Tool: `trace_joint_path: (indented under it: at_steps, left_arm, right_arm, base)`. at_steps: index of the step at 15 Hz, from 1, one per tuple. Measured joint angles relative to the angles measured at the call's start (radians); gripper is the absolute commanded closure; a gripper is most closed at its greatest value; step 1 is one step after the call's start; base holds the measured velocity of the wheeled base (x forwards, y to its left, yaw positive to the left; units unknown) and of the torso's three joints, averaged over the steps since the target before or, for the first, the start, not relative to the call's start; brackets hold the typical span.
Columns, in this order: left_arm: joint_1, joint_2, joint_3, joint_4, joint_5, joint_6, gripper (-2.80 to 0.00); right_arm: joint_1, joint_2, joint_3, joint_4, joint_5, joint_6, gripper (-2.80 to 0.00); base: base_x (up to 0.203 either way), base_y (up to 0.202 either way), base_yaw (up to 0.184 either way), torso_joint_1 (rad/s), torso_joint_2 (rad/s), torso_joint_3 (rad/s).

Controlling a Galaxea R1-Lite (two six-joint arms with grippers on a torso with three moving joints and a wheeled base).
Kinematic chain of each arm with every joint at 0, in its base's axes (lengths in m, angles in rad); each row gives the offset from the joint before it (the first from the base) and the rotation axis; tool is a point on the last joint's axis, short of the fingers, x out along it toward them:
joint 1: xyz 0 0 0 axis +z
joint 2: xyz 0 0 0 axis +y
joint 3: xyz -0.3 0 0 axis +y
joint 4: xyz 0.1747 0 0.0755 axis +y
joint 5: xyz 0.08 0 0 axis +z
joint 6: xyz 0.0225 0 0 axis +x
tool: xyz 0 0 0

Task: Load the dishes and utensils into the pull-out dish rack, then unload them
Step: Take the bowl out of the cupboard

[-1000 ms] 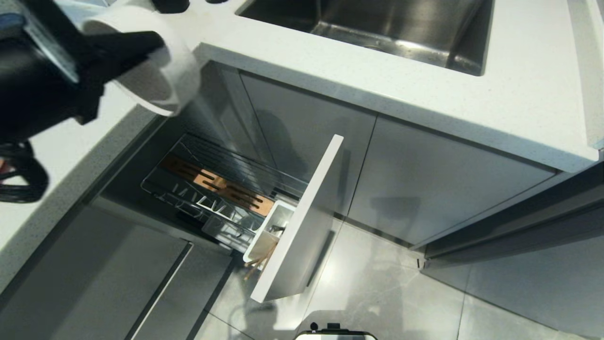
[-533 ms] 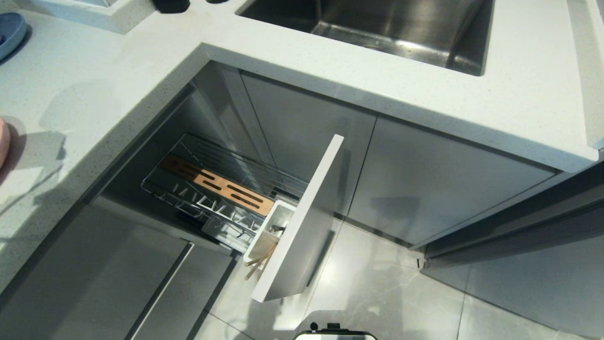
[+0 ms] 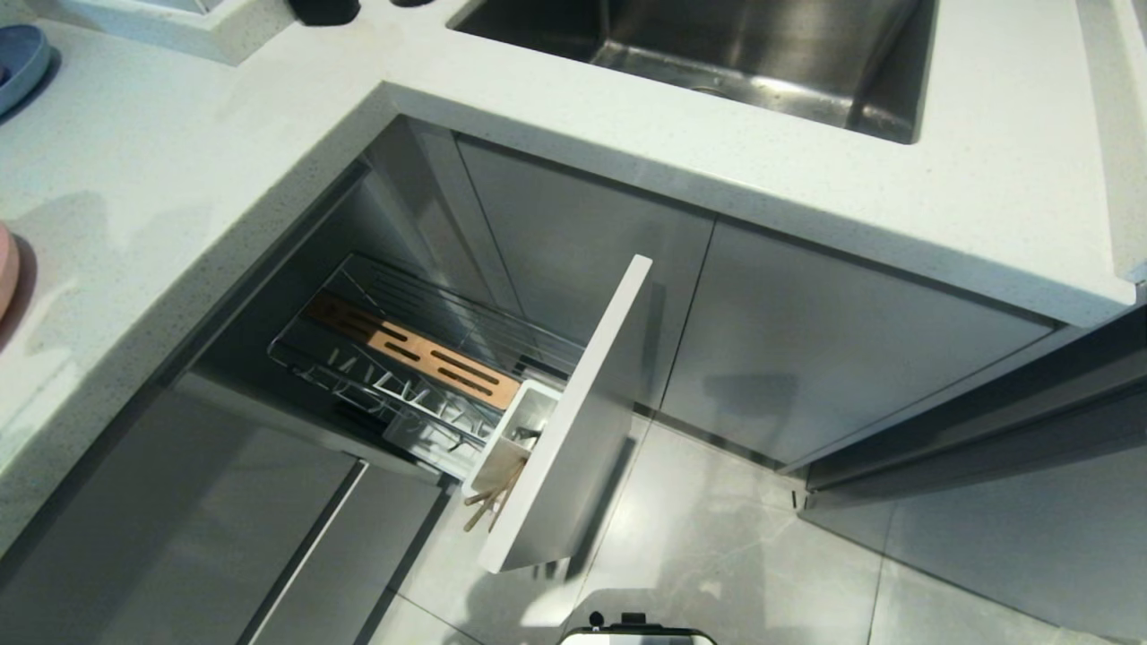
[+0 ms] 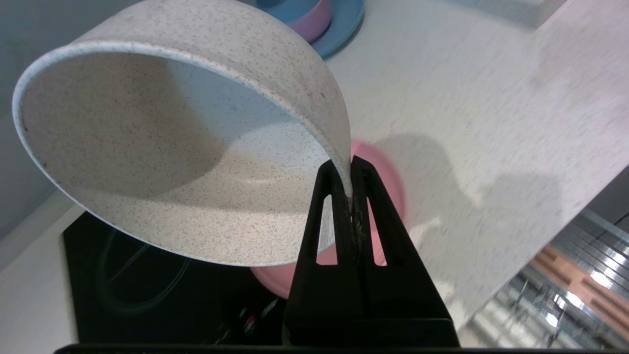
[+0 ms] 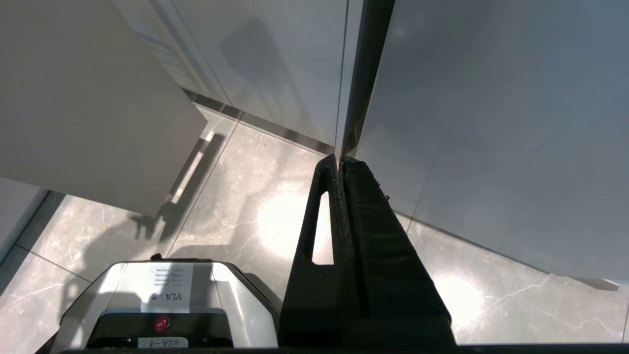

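White speckled L-shaped tabletop [image 3: 161,152] is seen wrapping an open corner, grey tiled floor [image 3: 717,555] below, pale grey cabinet doors [image 3: 806,358] under the steel sink [image 3: 762,54]. Landmark: the pull-out dish rack [image 3: 421,376].

Far left of the rack, on the tabletop, a blue plate [image 3: 18,54] edge is seen at the top corner; a sliver of the pink plate [image 3: 5,269] is cut by the frame edge. In the left wrist view the cream-white bowl [image 4: 162,147] is pinched at its rim by the left gripper [image 4: 351,196], jaws clamped on the wall; bowl is tipped on edge, mouth facing the camera, held above the pink plate [image 4: 388,177] and a black cooktop [image 4: 147,295]. Blue and pink stacked bowls [image 4: 314,19] are seen beyond.

The rack is pulled out of the corner cabinet, long axis running from the cabinet toward the floor; the tan wooden strip [image 3: 421,354] lies along it. At its front end the white utensil cup [image 3: 515,439] holds the chopsticks [image 3: 488,502], tips leaning outward toward the floor. The pale cabinet front [image 3: 582,412] closes the rack's end.

Right of the rack, the right gripper [image 5: 340,167] is seen parked low over the floor beside cabinet doors, jaws pressed together, holding nothing.
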Motion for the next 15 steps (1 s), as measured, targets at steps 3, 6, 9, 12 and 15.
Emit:
trace_joint_path:
  at_steps: [3,6,9,12,15]
  left_arm:
    - [0.09,0.102,-0.317,0.368,-0.021,0.082,0.0]
    - [0.164,0.245,-0.519,0.711,-0.022,0.224,0.0]
    - [0.191,0.347,-0.552,0.891,0.004,0.31,0.0]
    - [0.189,0.415,-0.555,0.972,-0.002,0.332,0.0]
    - [0.17,0.461,-0.556,0.973,-0.028,0.332,0.0]
  right_arm:
    - [0.0,0.0,0.0,0.0,0.0,0.0,0.0]
    - [0.0,0.0,0.0,0.0,0.0,0.0,0.0]
    - [0.0,0.0,0.0,0.0,0.0,0.0,0.0]
    - [0.0,0.0,0.0,0.0,0.0,0.0,0.0]
    - [0.0,0.0,0.0,0.0,0.0,0.0,0.0]
  base:
    - [0.0,0.0,0.0,0.0,0.0,0.0]
    - [0.0,0.0,0.0,0.0,0.0,0.0]
    - [0.0,0.0,0.0,0.0,0.0,0.0]
    - [0.0,0.0,0.0,0.0,0.0,0.0]
    - [0.0,0.0,0.0,0.0,0.0,0.0]
